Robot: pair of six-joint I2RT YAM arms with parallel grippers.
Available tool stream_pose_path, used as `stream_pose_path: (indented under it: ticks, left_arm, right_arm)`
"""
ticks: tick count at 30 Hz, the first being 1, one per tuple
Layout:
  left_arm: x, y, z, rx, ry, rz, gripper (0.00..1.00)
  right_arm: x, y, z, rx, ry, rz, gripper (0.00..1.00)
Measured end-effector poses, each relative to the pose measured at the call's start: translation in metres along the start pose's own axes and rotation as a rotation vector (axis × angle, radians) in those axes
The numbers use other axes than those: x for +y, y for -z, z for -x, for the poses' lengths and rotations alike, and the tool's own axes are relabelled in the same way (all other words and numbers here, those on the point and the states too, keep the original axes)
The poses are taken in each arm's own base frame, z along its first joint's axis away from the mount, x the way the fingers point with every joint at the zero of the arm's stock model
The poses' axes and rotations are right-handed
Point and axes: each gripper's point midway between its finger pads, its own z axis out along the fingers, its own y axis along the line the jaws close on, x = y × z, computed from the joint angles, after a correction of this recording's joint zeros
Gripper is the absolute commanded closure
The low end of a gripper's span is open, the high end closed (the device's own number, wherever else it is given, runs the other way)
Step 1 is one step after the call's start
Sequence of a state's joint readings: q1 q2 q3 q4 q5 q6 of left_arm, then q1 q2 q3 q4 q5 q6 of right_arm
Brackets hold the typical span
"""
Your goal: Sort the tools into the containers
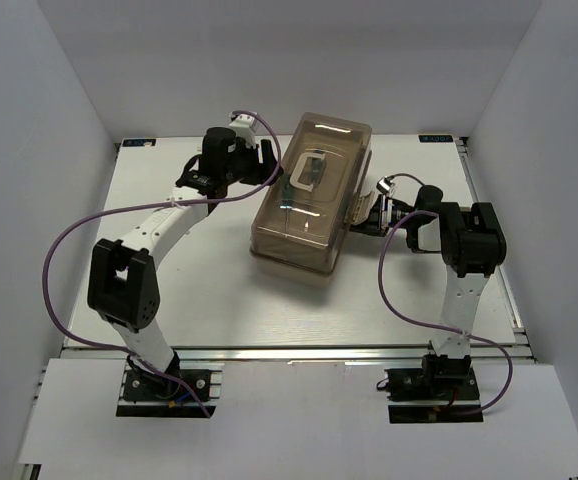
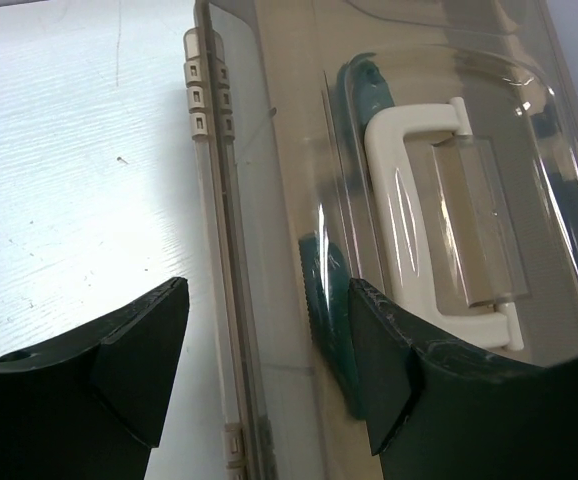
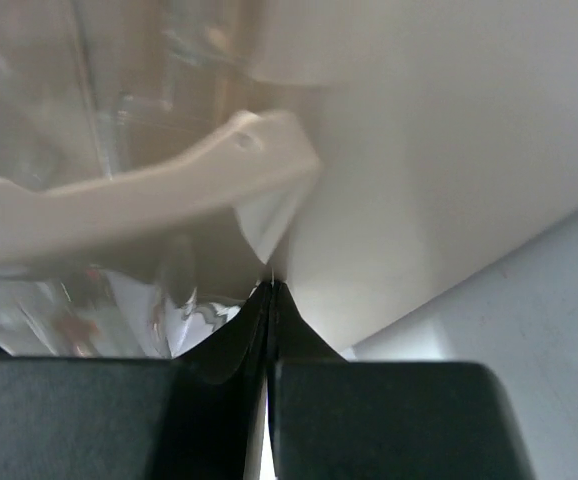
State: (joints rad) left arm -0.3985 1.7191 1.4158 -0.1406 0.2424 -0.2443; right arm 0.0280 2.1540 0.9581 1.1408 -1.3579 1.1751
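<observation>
The beige toolbox [image 1: 321, 225] stands closed mid-table under its translucent brownish lid [image 2: 269, 150], white handle [image 2: 409, 200] on top. Two green screwdriver handles [image 2: 327, 310] show through the lid. The wrench and the hex keys are out of view. My left gripper [image 1: 274, 175] is open at the box's left long edge. In the left wrist view this gripper [image 2: 269, 370] straddles the lid's edge, one finger [image 2: 139, 360] outside over the table, the other [image 2: 389, 370] over the lid. My right gripper [image 1: 369, 210] is shut, its tips [image 3: 272, 290] against the box's right side under a beige latch-like piece [image 3: 149, 190].
White walls enclose the white table [image 1: 169, 190] on three sides. Purple cables loop beside both arms. The right arm's elbow [image 1: 474, 240] stands right of the box. The lid's hinge knuckles [image 2: 204, 90] run along its left edge.
</observation>
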Motion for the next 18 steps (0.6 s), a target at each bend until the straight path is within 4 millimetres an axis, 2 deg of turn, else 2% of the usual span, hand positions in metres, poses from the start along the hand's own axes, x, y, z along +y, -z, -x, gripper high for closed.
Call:
stream_pose_path:
  ticks: [4,7,10,12,18]
  left_arm:
    - [0.001,-0.001,0.001,-0.002,-0.002,0.003,0.25]
    - [0.002,-0.002,0.002,-0.007,-0.006,0.010,0.25]
    - [0.003,-0.002,0.002,-0.010,-0.012,0.018,0.25]
    - [0.002,-0.002,0.002,-0.011,-0.014,0.014,0.25]
    - [-0.006,-0.005,-0.001,-0.005,-0.018,-0.011,0.25]
  right_arm:
    - [-0.001,0.000,0.002,0.030,0.132,0.011,1.00]
    - [-0.005,-0.001,0.012,0.025,0.199,-0.032,1.00]
    - [-0.021,-0.002,0.046,-0.016,0.311,-0.178,1.00]
    - [-0.028,0.000,0.058,-0.015,0.377,-0.263,1.00]
    - [-0.042,0.009,0.066,0.026,0.492,-0.483,1.00]
